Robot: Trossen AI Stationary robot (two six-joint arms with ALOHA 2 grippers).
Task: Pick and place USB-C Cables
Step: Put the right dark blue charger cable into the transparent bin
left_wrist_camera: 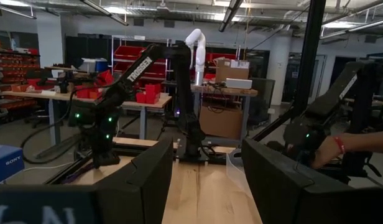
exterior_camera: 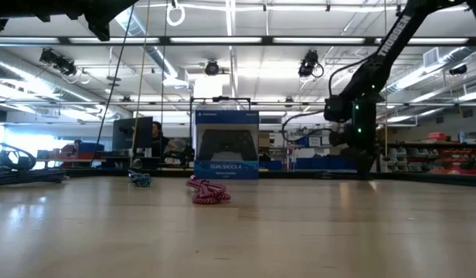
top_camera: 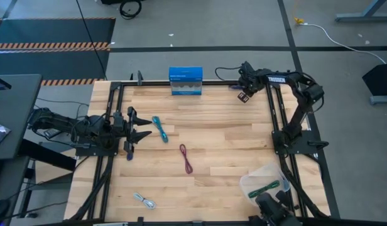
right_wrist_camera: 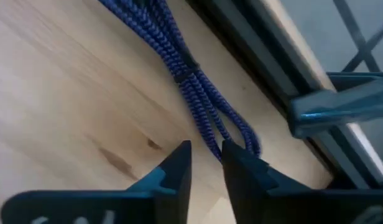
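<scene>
- Wooden table [top_camera: 218, 135] inside a black frame, workshop floor around it.
- Right gripper [right_wrist_camera: 207, 163] at the far right corner, fingers narrowly apart, tips at the looped end of the dark purple cable [right_wrist_camera: 179, 62].
- That cable: braided, tied mid-length, lying right beside the frame rail [right_wrist_camera: 266, 81], so little room on that side.
- Left gripper [top_camera: 142, 127] waits at the left edge, fingers apart.
- Teal cable [top_camera: 160, 129] just beside it; maroon cable [top_camera: 186, 158] mid-table; white-grey cable [top_camera: 144, 201] at the near edge; green cable [top_camera: 264, 188] in the clear tray [top_camera: 250, 182].
- Blue box [top_camera: 185, 80] on the far edge.
</scene>
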